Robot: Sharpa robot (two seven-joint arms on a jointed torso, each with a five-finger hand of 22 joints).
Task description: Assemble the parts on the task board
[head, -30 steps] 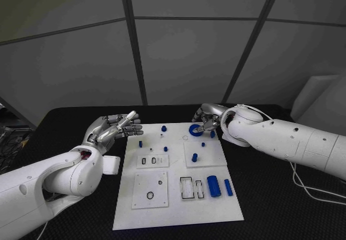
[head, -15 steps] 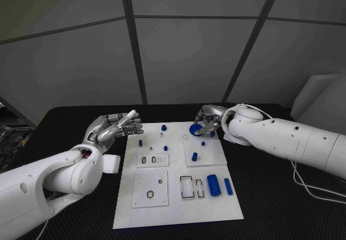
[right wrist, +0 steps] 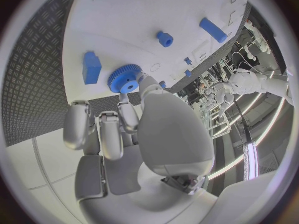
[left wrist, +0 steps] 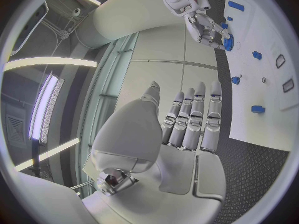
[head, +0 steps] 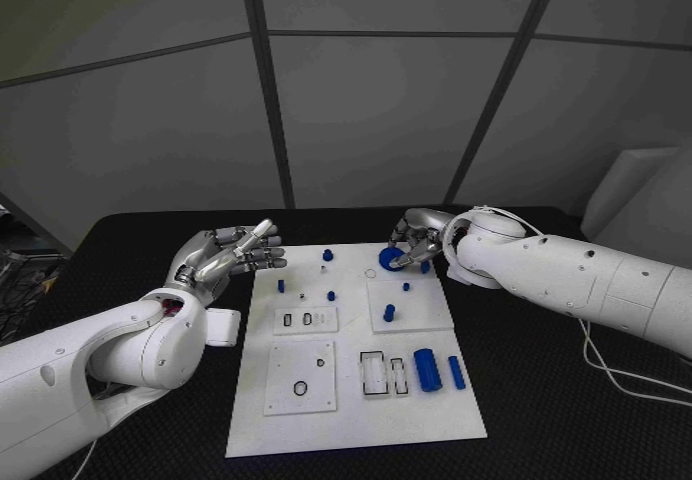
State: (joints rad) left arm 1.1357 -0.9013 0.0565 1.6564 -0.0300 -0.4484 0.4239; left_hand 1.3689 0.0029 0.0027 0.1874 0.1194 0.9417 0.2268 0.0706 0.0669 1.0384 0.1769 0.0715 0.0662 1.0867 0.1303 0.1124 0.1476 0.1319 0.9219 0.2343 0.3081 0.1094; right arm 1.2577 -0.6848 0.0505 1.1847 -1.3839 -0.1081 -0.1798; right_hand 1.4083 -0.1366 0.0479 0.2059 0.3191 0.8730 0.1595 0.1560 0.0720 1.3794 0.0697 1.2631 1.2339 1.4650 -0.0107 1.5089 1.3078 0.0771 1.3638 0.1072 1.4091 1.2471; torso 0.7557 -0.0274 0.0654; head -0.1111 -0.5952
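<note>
Near the top right of the board (head: 433, 420) in the head view, the right hand (head: 414, 240) has its fingertips on the blue gear (head: 391, 259); whether it truly pinches the gear or only touches it is hard to tell. The left hand (head: 224, 255) hovers off the board's upper left corner, fingers loosely apart, holding nothing. Risk: a shallow fingertip hold could let the gear tilt, jam or slip off its seat.

Dim cool light, bright ceiling strips, fisheye bending at edges
</note>
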